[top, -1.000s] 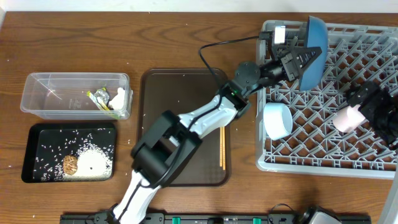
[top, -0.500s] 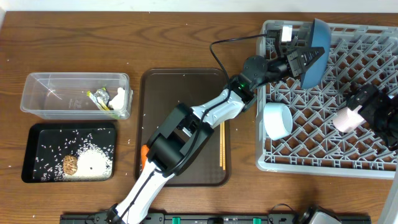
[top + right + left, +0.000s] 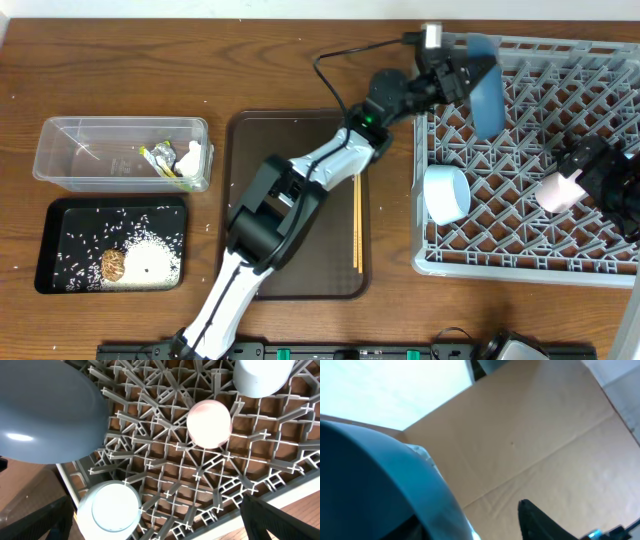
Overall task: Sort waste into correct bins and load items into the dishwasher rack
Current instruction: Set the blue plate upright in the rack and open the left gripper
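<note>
Step in hand: loading the rack. The left gripper [image 3: 462,78] is clamped on the rim of the large blue bowl [image 3: 487,95], which is held nearly on edge over the far-left corner of the dishwasher rack [image 3: 600,262]. The right gripper [image 3: 600,172] hangs with fingers spread wide over the rack's right side, above the pink cup [image 3: 209,423] standing among the pegs, and the pale blue bowl [image 3: 446,193] lies at the rack's left edge. Next move, as judged: lower the large bowl's edge squarely between two peg rows before letting go, or it may tip; the chopsticks [image 3: 356,225] wait on the brown serving tray [image 3: 250,150] left of the rack.
</note>
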